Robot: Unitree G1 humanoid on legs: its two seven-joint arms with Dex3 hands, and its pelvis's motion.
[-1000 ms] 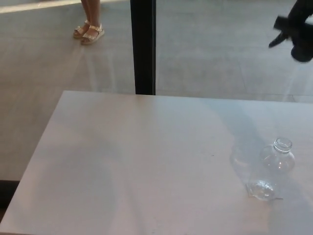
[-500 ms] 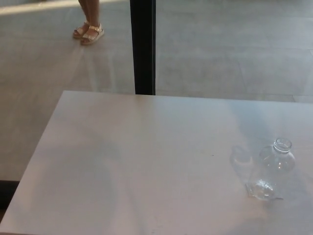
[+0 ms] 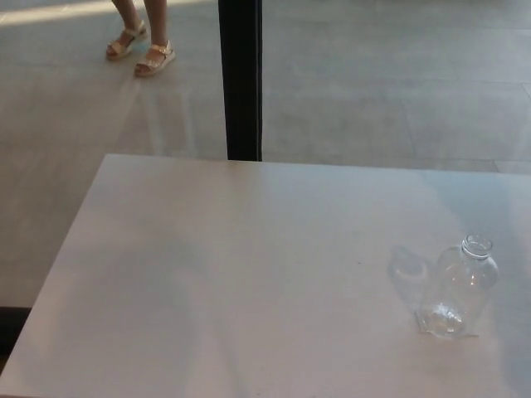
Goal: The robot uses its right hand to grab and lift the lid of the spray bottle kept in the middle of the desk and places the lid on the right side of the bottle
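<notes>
A clear plastic bottle point(image 3: 458, 286) stands upright on the white desk point(image 3: 249, 274), toward the desk's right side. Its neck is bare, with no lid on it. I see no lid anywhere on the desk in the head view. Neither of my hands shows in the frame.
A black vertical post point(image 3: 241, 79) rises just behind the desk's far edge. Beyond it is grey floor, where a person's feet in sandals point(image 3: 141, 51) stand at the upper left.
My right hand, at the top right corner one second ago, has gone out of view. The person's feet have stepped slightly left.
</notes>
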